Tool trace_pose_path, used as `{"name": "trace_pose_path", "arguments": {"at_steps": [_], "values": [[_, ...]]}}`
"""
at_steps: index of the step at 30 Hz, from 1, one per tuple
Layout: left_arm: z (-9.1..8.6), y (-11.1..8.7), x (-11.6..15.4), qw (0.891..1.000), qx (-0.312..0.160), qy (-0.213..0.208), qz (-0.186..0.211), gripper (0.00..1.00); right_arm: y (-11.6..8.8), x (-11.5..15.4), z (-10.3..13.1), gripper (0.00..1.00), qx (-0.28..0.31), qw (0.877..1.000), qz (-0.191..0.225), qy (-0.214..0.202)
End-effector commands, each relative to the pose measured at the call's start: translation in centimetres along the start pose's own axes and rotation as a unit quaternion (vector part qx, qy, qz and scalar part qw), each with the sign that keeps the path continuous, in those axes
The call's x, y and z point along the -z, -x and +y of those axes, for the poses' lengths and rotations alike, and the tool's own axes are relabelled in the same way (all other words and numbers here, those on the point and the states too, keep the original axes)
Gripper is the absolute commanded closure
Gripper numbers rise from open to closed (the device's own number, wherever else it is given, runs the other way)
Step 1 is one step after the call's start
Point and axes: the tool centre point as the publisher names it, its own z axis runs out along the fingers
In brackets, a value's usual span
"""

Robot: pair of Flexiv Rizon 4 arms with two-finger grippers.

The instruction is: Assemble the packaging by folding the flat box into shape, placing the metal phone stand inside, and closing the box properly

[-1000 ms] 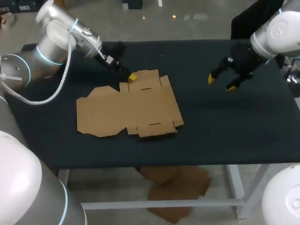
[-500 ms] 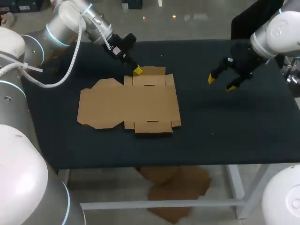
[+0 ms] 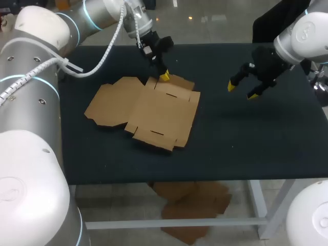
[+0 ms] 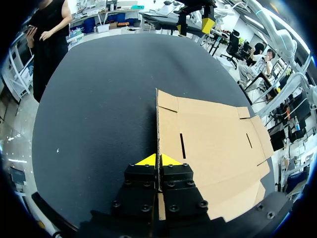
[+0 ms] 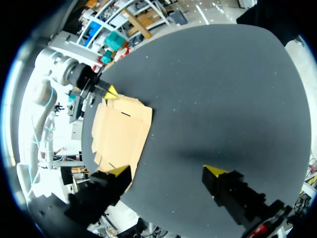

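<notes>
while the flat box (image 3: 154, 110) lies unfolded on the dark table (image 3: 246, 138), slewed at an angle toward the left half, the left gripper (image 4: 158, 159) has its yellow tips pinched narrow on the card at the box's far edge, one tip on either side of the thin sheet. i'd call this the very start of the job: taking hold of the first flap, with no wall yet standing. the next move wants that edge brought up along its crease without dragging the whole sheet, and the other arm could likely pin the base panel. the right gripper (image 3: 241, 90) hangs well apart over the table's right side, fingers spread wide, holding nothing. the metal phone stand i can't spot in any view. the table is a plain dark matte surface, so the pale card stands out sharply on it.
</notes>
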Motion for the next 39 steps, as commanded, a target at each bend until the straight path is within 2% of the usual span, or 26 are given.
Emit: {"name": "trace_pose_path", "arguments": {"at_steps": [1,7,8,9,10,11,17,20,27,31,32,33,35,39], "values": [[-0.5,0.4,-0.1,0.990,-0.018,0.057,0.125,1.00,0.0,0.0,0.0,0.00,0.000,1.000,0.001,-0.001],[-0.2,-0.4,-0.2,0.990,-0.035,0.045,0.127,0.98,0.0,0.0,0.0,0.00,0.000,1.000,0.001,-0.001],[-0.1,-0.4,-0.2,0.991,-0.033,0.043,0.124,0.71,0.0,0.0,0.0,0.00,0.000,1.000,0.001,-0.001],[0.0,-0.5,-0.2,0.991,-0.032,0.040,0.122,0.35,0.0,0.0,0.0,0.00,0.000,1.000,0.001,-0.001],[0.1,-0.6,-0.2,0.992,-0.028,0.037,0.118,0.14,0.0,0.0,0.0,0.00,0.000,1.000,0.001,-0.001],[0.2,-0.7,-0.1,0.992,-0.027,0.035,0.115,0.00,0.0,0.0,0.0,0.00,0.000,1.000,0.001,-0.001],[0.9,-1.5,0.6,0.996,-0.017,0.011,0.092,0.00,0.0,0.0,0.0,0.00,0.000,1.000,0.001,-0.001],[1.3,-2.2,1.3,0.997,-0.006,-0.013,0.071,0.00,0.0,0.0,0.0,0.00,0.000,1.000,0.001,-0.001],[2.4,-2.8,3.4,0.994,0.073,-0.077,0.008,0.00,0.0,0.0,0.0,0.00,0.000,1.000,0.001,-0.001],[3.0,-3.2,4.8,0.984,0.131,-0.111,-0.043,0.00,0.0,0.0,0.0,0.00,0.000,1.000,0.001,-0.001],[3.3,-3.4,5.1,0.981,0.140,-0.123,-0.046,0.00,0.0,0.0,0.0,0.00,0.000,1.000,0.001,-0.001],[3.4,-3.5,5.4,0.975,0.166,-0.130,-0.067,0.00,0.0,0.0,0.0,0.00,0.000,1.000,0.001,-0.001],[3.7,-4.0,5.8,0.969,0.184,-0.143,-0.084,0.00,0.0,0.0,0.0,0.00,0.000,1.000,0.001,-0.001],[4.1,-5.0,6.3,0.949,0.236,-0.153,-0.142,0.00,0.0,0.0,0.0,0.00,0.000,1.000,0.001,-0.001]]}}
